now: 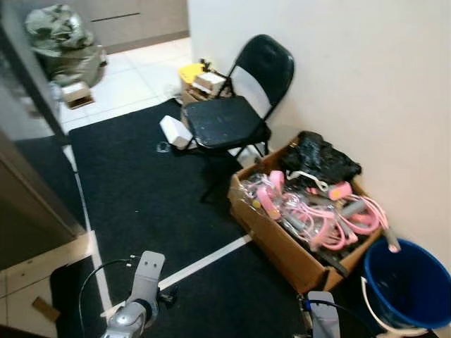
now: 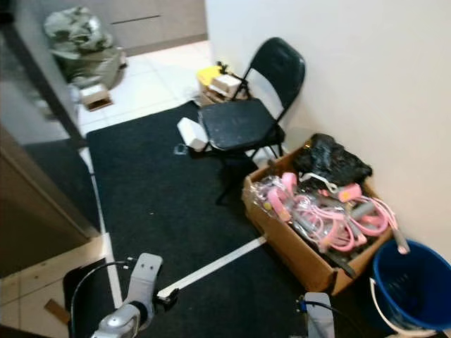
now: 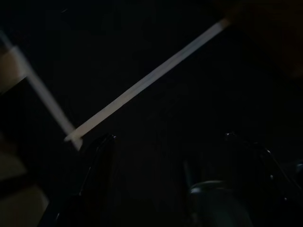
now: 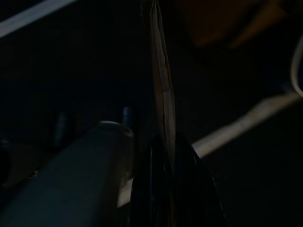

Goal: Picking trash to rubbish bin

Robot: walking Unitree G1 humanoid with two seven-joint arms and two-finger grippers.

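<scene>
A blue bucket (image 1: pixel 409 282) stands on the floor at the lower right, against the wall. My right arm (image 1: pixel 320 317) hangs just left of it. In the dark right wrist view my right gripper (image 4: pixel 163 161) is shut on a thin flat cardboard piece (image 4: pixel 161 90), seen edge-on and sticking out past the fingers. My left arm (image 1: pixel 141 292) hangs at the lower left over the black carpet (image 1: pixel 148 190). In the left wrist view my left gripper (image 3: pixel 169 139) is open over the carpet, with nothing between its fingers.
An open cardboard box (image 1: pixel 278 246) of pink hoses and a black bag sits left of the bucket. A black folding chair (image 1: pixel 232 116) stands behind it, with a white box (image 1: pixel 174 131) beside it. A white tape line (image 1: pixel 208 260) crosses the carpet. A cardboard scrap (image 1: pixel 44 308) lies at the lower left.
</scene>
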